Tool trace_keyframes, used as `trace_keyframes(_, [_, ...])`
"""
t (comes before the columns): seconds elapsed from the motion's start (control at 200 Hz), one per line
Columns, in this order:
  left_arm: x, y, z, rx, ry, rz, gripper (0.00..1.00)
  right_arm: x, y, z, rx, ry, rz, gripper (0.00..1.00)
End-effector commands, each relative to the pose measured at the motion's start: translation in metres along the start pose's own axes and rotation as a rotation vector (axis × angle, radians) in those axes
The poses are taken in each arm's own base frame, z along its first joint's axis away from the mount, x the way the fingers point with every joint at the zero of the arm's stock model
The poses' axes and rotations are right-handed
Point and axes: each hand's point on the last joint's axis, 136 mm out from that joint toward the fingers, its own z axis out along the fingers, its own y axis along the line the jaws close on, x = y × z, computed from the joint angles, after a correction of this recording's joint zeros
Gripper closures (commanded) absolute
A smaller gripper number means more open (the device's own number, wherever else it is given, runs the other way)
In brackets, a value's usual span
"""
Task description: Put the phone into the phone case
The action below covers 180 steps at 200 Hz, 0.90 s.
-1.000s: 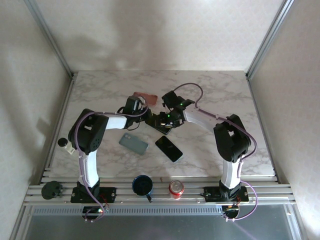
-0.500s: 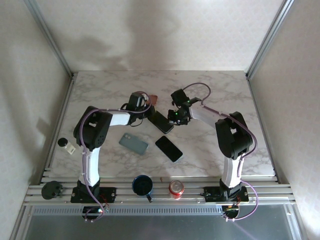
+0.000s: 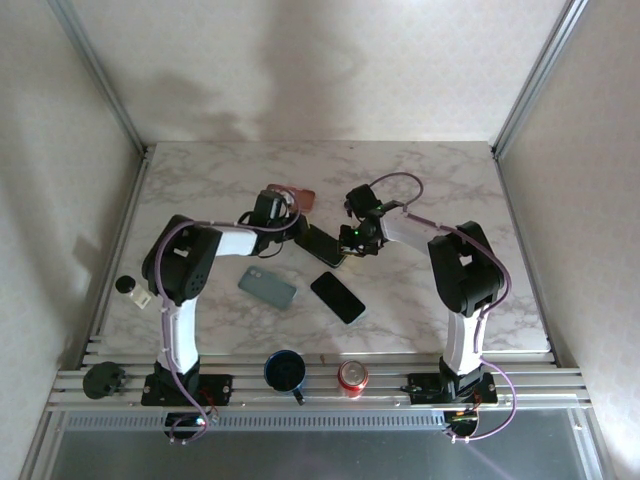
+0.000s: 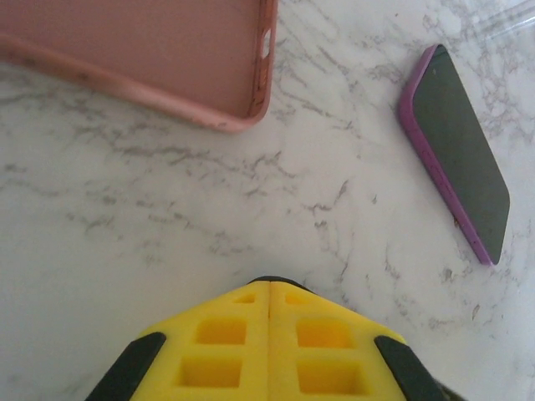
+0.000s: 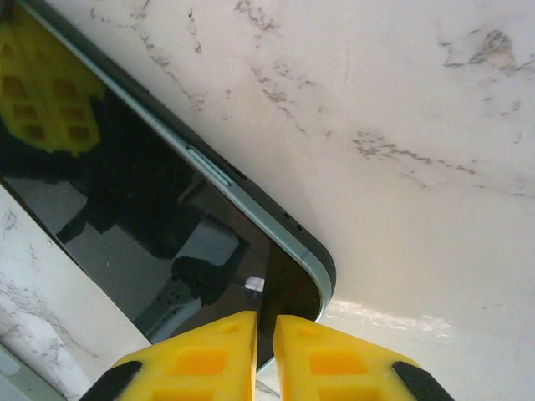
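Note:
A dark-screened phone with a pale teal rim lies between the two grippers, on the marble. My right gripper is over its right-hand corner; in the right wrist view the yellow fingertips stand slightly apart. My left gripper sits at the phone's left end, shut with nothing between its fingers. A pink phone case lies open side up just behind. A grey-green phone case lies nearer the front.
A second black phone with a purple rim lies flat on the marble table. A blue mug and a red can stand at the front rail. A small bottle is at the left edge.
My right gripper drew back to the right, off the phone's middle to its corner, and narrowed there. The left gripper shifted slightly and stayed shut.

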Motion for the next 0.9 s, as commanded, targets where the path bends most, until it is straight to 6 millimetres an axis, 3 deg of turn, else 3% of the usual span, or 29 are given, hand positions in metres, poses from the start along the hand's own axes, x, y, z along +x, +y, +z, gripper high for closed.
trace_keyframes(0.0, [0.025,0.035,-0.008,-0.112,0.063,-0.037,1.0,0.006,-0.014,-0.005,0.036,0.012,0.015,0.84])
trace_keyframes(0.581, [0.033,0.043,-0.017,-0.132,0.068,-0.038,1.0,0.02,-0.004,-0.021,-0.039,0.011,0.022,0.81])
trace_keyframes(0.896, [0.032,0.039,-0.022,-0.121,0.06,-0.043,1.0,0.03,-0.004,-0.008,-0.077,0.045,0.05,0.81])
